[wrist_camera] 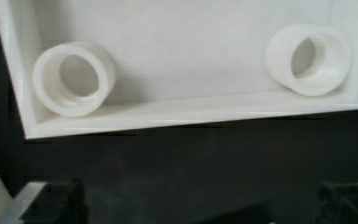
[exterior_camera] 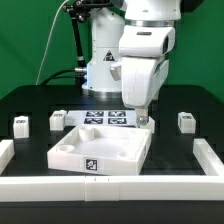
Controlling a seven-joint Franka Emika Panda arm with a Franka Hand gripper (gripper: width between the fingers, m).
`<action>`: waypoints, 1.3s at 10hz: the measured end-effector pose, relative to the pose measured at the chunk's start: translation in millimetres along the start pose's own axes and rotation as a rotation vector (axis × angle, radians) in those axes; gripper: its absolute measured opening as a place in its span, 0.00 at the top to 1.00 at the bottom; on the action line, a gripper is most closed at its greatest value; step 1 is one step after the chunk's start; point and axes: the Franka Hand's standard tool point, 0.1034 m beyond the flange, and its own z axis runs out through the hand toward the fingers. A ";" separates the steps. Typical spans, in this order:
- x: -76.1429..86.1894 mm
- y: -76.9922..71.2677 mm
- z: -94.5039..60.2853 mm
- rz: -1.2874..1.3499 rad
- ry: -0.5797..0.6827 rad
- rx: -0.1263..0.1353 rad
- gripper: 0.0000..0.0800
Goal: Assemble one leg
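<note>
I'm seeing gripper (exterior_camera: 143,119) hanging by middle of tray's (exterior_camera: 125,160) right side, fingers (wrist_camera: 48,202) standing wide, holding nothing; legs (exterior_camera: 22,123) standing either side; marker board (exterior_camera: 96,116) lying behind.

The arm (exterior_camera: 143,50) wears smooth, rounded white shells with dark seams (its claw (wrist_camera: 194,205) has light grey fingers (wrist_camera: 48,203)).

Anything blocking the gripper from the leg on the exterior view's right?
Nothing visible. The gripper, open, hangs by the middle of the white tray piece's right edge. The leg stands apart on the black table, with only bare table between.
</note>
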 end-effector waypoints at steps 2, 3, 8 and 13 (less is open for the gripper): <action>-11.9 -25.8 18.6 -0.077 0.025 -0.035 0.19; -25.0 -42.4 29.1 -0.096 0.021 -0.023 0.19; -74.4 -57.7 59.4 -0.087 0.016 0.024 0.19; -74.5 -61.2 70.2 -0.085 0.026 0.017 0.19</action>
